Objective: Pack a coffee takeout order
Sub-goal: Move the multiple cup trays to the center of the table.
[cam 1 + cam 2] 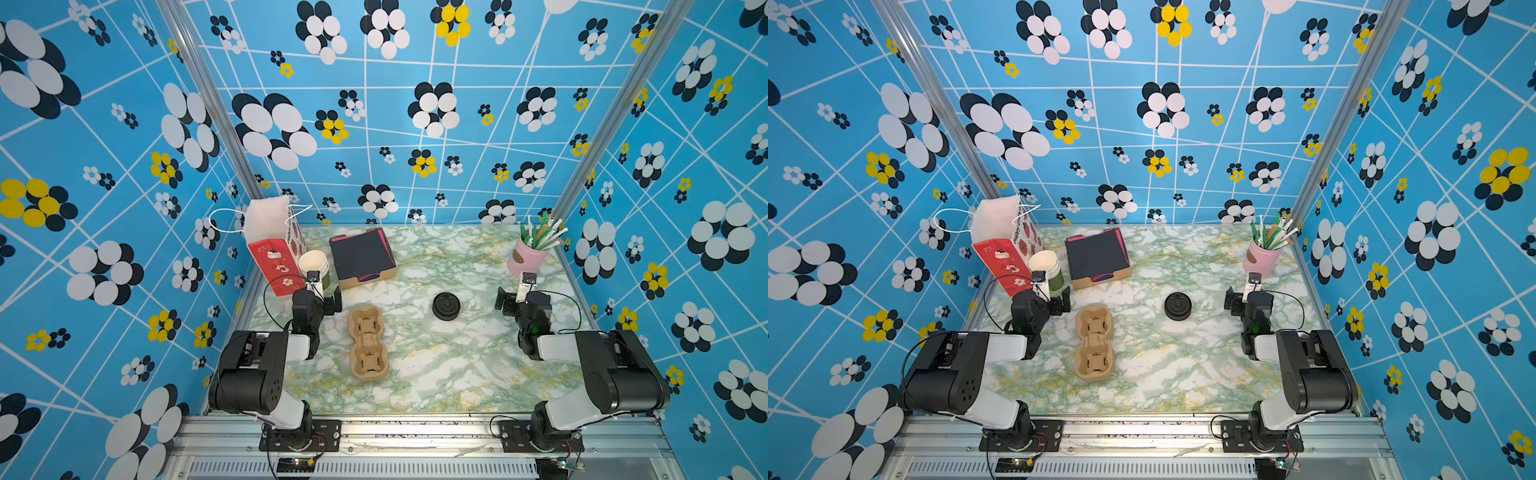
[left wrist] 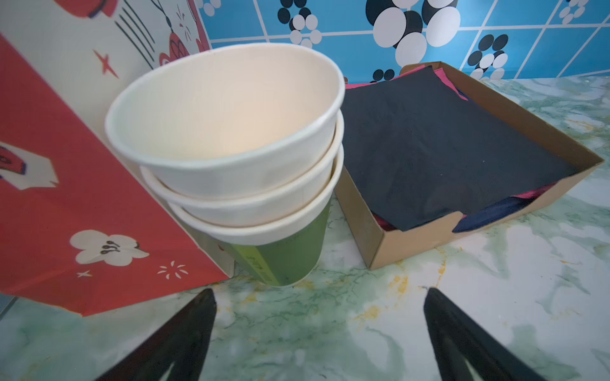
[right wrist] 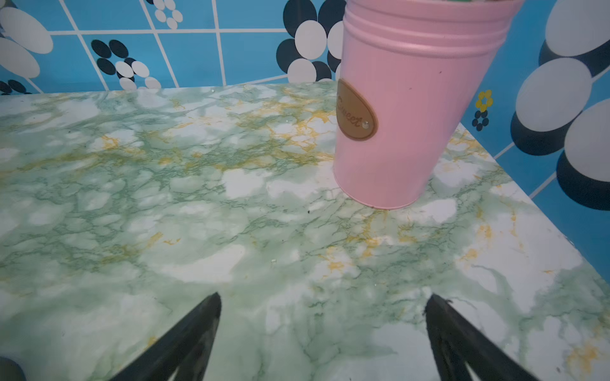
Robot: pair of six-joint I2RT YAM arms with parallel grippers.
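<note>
Left tool [image 2: 320,293] spread, empty, near the cup stack [image 2: 224,132]; right tool [image 3: 323,297] spread, empty; lid [image 1: 446,306] mid-frame on the bench [image 1: 457,365].

Left gripper [image 2: 319,293]: jaws spread wide, nothing between them, tips over bare marble desk [image 2: 495,297]. Just beyond them is a stack of three nested cups: white paper cup [image 2: 231,109] on top and empty, second white cup [image 2: 251,211] under it, green paper cup [image 2: 290,254] at the bottom, standing on the desk. Red paper bag [image 2: 82,198] is on the left, right beside the stack; contact unclear. Cardboard tray [image 2: 412,244] sits just right of the cups. Black napkin [image 2: 445,142] lies on top of its pile, with pink napkins [image 2: 444,77] peeking out at the far and near edges. Blue flowered wall behind.
</note>
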